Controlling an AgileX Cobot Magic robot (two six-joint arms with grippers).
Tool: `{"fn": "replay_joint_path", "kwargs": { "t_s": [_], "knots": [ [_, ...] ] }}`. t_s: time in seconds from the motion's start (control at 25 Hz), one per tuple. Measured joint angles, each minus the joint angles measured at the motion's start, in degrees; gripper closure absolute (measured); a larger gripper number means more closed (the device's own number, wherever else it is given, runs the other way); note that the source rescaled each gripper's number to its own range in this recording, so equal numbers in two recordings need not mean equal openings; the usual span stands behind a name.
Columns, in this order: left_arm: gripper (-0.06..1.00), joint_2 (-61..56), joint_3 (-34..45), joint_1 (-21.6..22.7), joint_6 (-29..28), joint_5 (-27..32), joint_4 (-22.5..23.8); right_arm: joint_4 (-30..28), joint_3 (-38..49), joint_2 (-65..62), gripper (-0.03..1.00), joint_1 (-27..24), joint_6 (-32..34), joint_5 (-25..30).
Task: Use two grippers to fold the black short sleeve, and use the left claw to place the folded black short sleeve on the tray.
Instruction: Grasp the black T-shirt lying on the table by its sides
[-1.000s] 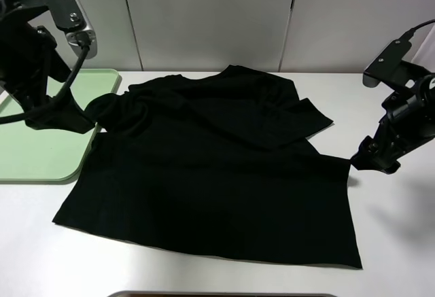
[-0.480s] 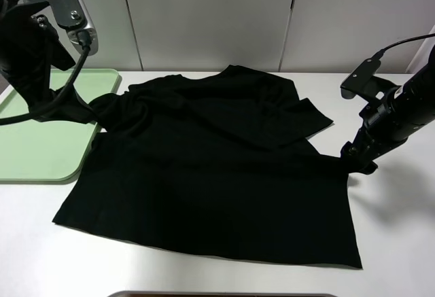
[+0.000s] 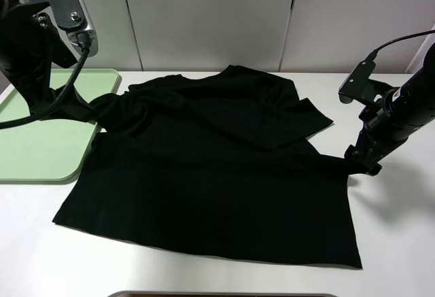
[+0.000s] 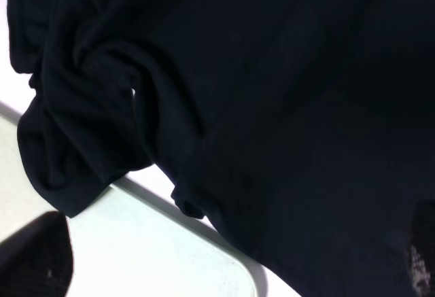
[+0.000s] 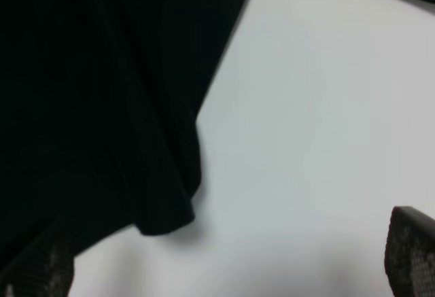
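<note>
Two arms [image 3: 27,59] flank the black short sleeve [image 3: 217,175], which lies spread on the white table [image 3: 204,276]. Its upper part is folded in, and one bunched sleeve reaches the tray [image 3: 34,147] at the left. The left gripper [image 3: 76,112] sits at that bunched sleeve by the tray's rim. The right gripper [image 3: 360,162] is down at the cloth's right edge. From this high view I cannot tell how the jaws stand.

From the left wrist, the fingers [image 4: 34,259] stand wide apart, with crumpled cloth lying between them over the tray, ungripped.

From the right wrist, the fingertips [image 5: 411,253] are likewise spread wide. A corner of the cloth rests on the table between them, not pinched.
</note>
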Motion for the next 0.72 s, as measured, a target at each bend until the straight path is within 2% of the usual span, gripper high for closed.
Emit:
{"fn": "replay_joint_path", "kwargs": {
  "t_s": [0.72],
  "knots": [
    [-0.03, 0.0, 0.0, 0.0, 0.7, -2.5, 0.0, 0.4, 0.0, 6.5, -0.03, 0.0, -0.4, -4.0]
  ]
}}
